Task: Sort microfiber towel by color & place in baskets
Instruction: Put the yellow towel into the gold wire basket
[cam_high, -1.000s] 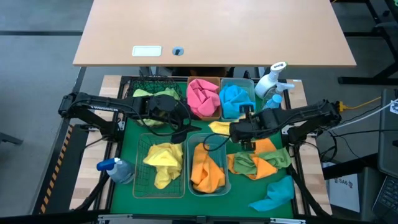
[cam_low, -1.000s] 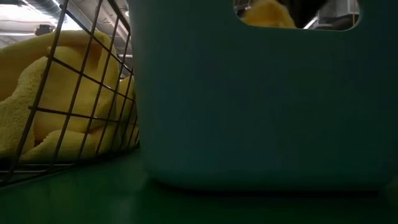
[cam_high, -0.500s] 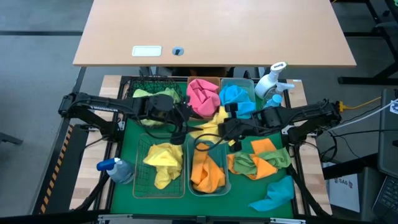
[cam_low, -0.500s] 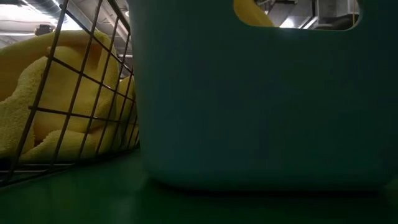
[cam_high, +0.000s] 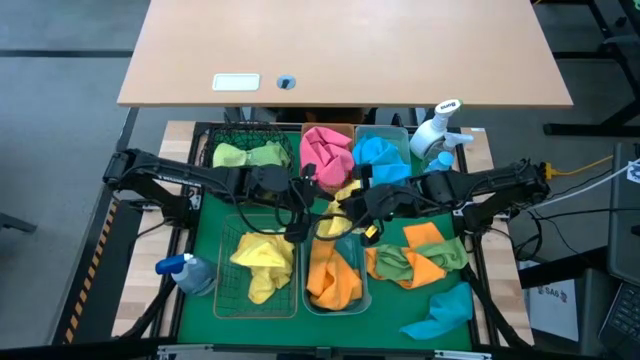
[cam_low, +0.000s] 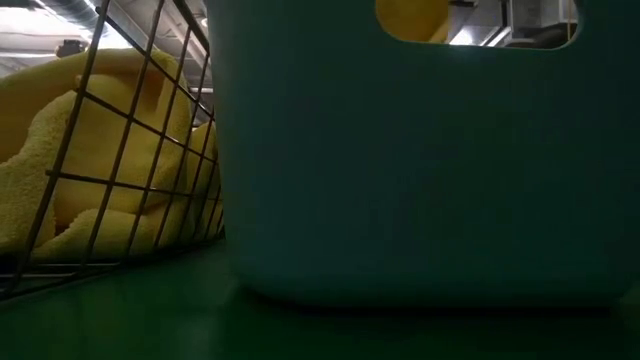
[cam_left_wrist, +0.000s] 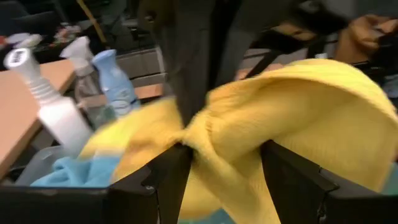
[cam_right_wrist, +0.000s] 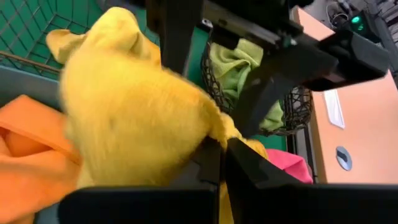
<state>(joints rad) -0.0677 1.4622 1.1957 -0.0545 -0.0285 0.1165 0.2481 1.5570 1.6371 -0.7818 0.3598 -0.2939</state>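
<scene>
High view: both arms reach inward over the green mat and meet at its centre. The right gripper is pinched tight on a yellow towel, just beside the left gripper, whose fingers stand apart around the same towel. Around them: dark green mesh basket with a lime towel, amber bin with a pink towel, pale blue bin with blue, wire basket with yellow, near bin with orange. Loose orange, green and blue towels lie at the right edge; spray bottles at the far right corner. No legible writing. Low view: wire basket and bin wall fill the frame. Left wrist view: the yellow towel hangs between spread fingers. Right wrist view: fingers closed on the towel fold; mesh basket behind.
</scene>
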